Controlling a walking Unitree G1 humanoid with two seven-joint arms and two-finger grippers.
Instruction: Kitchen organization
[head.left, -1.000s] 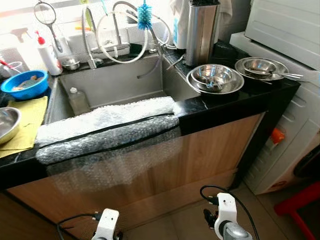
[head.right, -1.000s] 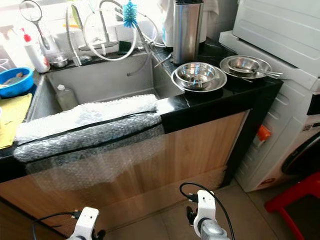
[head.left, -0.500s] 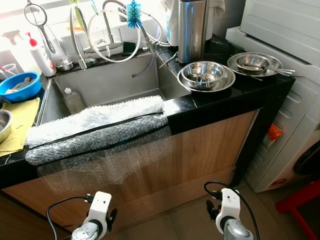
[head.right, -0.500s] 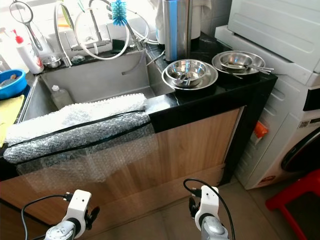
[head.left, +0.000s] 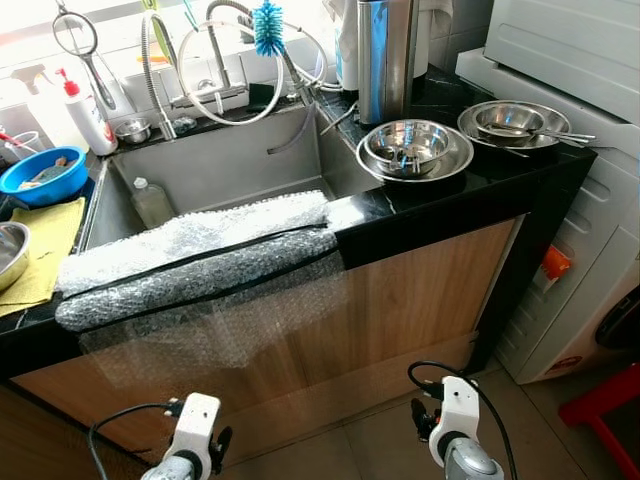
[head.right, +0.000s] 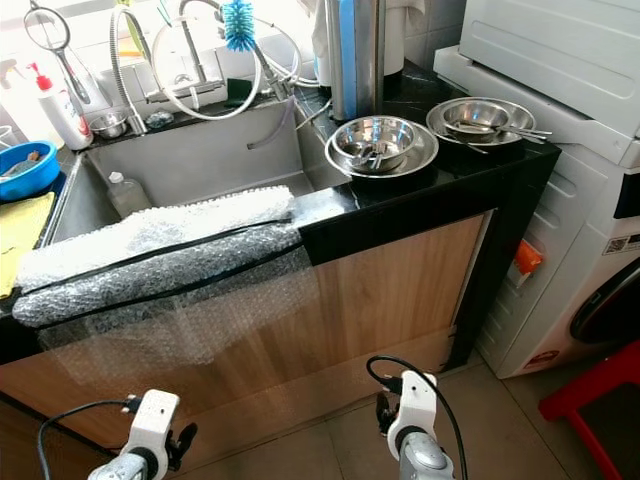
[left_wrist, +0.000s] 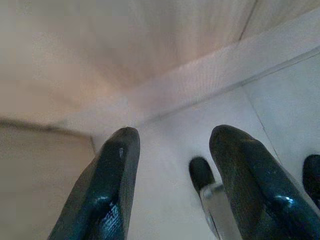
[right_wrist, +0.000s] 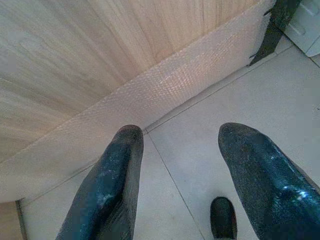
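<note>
- Our left gripper (left_wrist: 170, 190) and right gripper (right_wrist: 182, 185) hang low with fingers apart, empty.
- The steel bowls (head.left: 416, 150) sit at one o'clock, nearer our right arm.

Left arm (head.left: 190, 440) slightly higher than before.

A black countertop (head.left: 440, 205) was seen around a steel sink (head.left: 230, 165); 2 sets of steel bowls (head.left: 415, 150) rested on its right part; bubble wrap (head.left: 200, 255) was draped over its front edge.
</note>
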